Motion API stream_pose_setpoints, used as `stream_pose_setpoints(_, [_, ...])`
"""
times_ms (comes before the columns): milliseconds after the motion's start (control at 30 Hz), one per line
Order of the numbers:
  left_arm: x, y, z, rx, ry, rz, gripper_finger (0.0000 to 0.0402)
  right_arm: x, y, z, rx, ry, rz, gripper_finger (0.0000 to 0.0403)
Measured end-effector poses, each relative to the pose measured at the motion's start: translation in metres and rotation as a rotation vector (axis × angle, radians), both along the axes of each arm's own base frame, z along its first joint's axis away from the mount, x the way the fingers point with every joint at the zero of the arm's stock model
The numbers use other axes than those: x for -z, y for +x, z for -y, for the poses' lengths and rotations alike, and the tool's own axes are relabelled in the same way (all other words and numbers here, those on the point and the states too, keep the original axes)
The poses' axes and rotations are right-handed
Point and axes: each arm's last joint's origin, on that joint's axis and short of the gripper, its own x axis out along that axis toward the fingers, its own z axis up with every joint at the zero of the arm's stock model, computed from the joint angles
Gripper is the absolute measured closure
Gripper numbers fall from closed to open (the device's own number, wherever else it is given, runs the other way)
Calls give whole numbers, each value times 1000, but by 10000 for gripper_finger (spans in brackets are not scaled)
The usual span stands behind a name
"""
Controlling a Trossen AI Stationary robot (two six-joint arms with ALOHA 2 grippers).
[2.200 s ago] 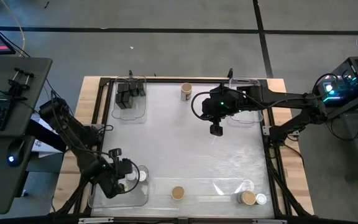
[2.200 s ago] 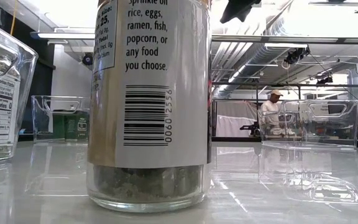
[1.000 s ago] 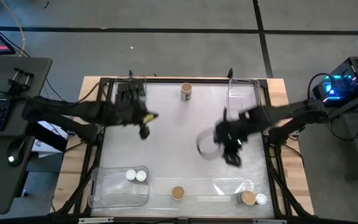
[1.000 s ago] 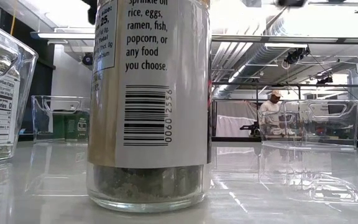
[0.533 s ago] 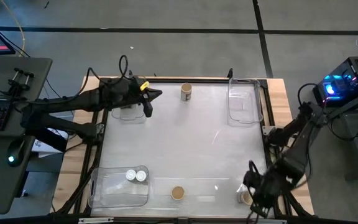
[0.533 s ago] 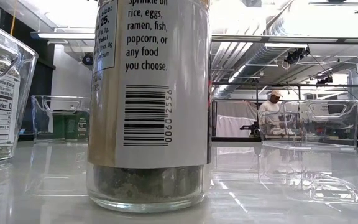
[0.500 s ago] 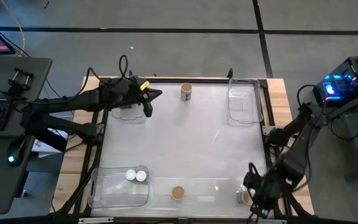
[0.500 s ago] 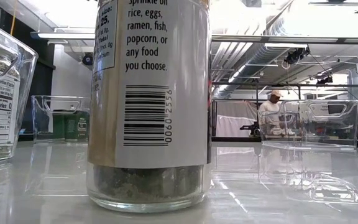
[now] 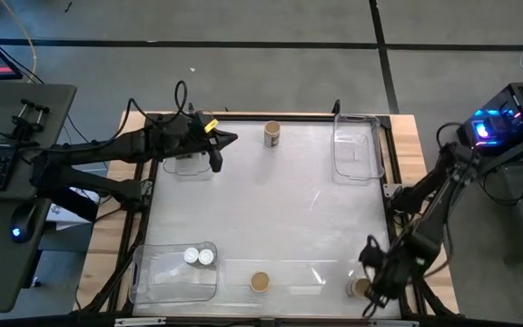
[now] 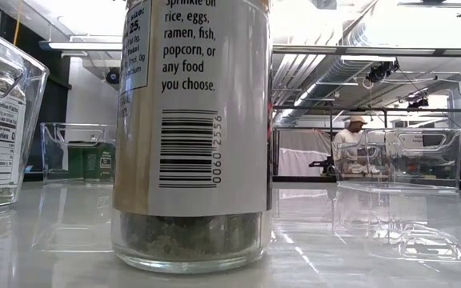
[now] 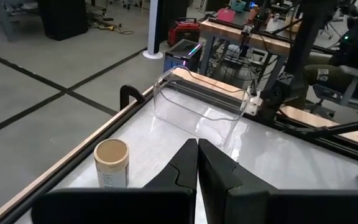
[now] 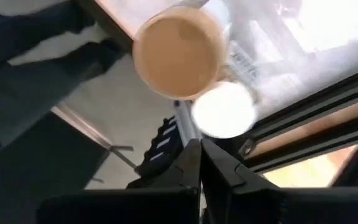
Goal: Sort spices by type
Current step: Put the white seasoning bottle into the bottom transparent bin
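My right gripper (image 9: 370,282) is shut and hangs over the table's near right corner, pointing steeply down. Just ahead of its fingers (image 12: 199,167) stand a tan-topped jar (image 12: 180,53) and a white-topped jar (image 12: 224,109). My left gripper (image 9: 215,160) is shut and hovers at the far left, over a bin that holds dark boxes (image 10: 93,164). Ahead of it a tan-topped jar (image 11: 112,163) stands on the table. Two white-topped jars (image 9: 196,256) sit in the near left bin (image 9: 157,277). Another tan-topped jar (image 9: 260,282) stands at the near edge.
An empty clear bin (image 9: 354,150) stands at the far right. Dark frame rails (image 9: 243,116) run around the white tabletop. In the low view the jar at the near edge (image 10: 190,136) fills the middle, and a person stands far off in the room.
My right gripper has swung from the table's middle right to the near right corner, sinking and rolling about its own axis, and now hangs above the tan-topped and white-topped jars there. My left gripper has gone toward the far edge, then kept still. Both stayed shut.
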Motion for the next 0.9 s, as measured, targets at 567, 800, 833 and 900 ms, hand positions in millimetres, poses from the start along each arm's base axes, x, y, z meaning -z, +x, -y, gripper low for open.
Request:
stream_pose_setpoints(567, [0, 0, -1, -43, -26, 13, 401, 53, -19, 16, -53, 148, 41, 403])
stream_pose_setpoints(800, [0, -1, -1, -61, -14, 10, 401, 56, -24, 26, -83, 56, -5, 403])
stream_pose_setpoints(833, [0, -1, -1, -61, -14, 10, 401, 56, -24, 28, -85, 39, -15, 403])
stream_pose_setpoints(900, [0, -1, -1, -60, -12, 9, 401, 57, -26, 35, -79, -8, -45, 403])
